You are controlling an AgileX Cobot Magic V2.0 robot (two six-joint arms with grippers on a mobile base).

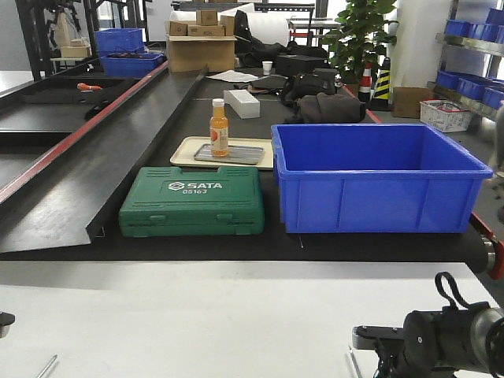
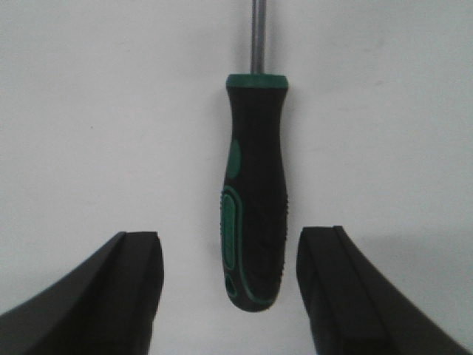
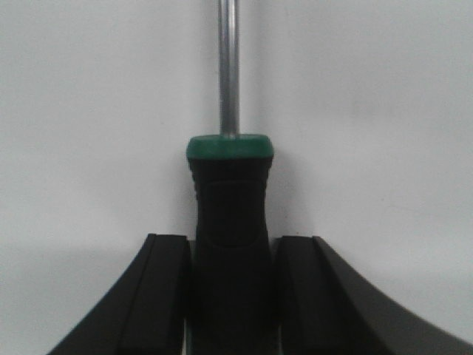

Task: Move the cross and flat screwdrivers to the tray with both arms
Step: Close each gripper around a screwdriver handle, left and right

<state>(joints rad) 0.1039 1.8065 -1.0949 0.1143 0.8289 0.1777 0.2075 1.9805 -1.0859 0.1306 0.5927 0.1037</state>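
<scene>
**Pick-up stage, both arms.** My left gripper [image 2: 230,238] hangs over the white table [image 2: 89,111] with its jaws spread wide, one finger on each side of the left screwdriver [image 2: 253,200]. Neither pad touches the black-and-green handle, which lies flat between them with its shaft pointing away from me.

My right gripper [image 3: 230,248] is clamped on the right screwdriver [image 3: 230,185], with both fingers [image 3: 166,281] pressed against the handle just behind the green collar. I cannot tell whether that tool has left the table. Neither tip is in view, so I cannot say which driver is cross and which is flat.

In the front view my right arm [image 1: 449,339] sits at the near right edge. The grey tray [image 1: 246,155] lies far ahead, resting on a beige tray [image 1: 183,152], beyond the green tool case [image 1: 193,201] and left of the blue bin [image 1: 378,177]. An orange bottle [image 1: 219,126] stands on its left part.

**Step, as I judge it:** grasping, half done.

**Next move, as I judge it:** my left jaws squeeze squarely on the middle of the handle. Both arms then lift, reach far forward over the case, and set down on the tray's bare right part, clear of the bottle.
</scene>
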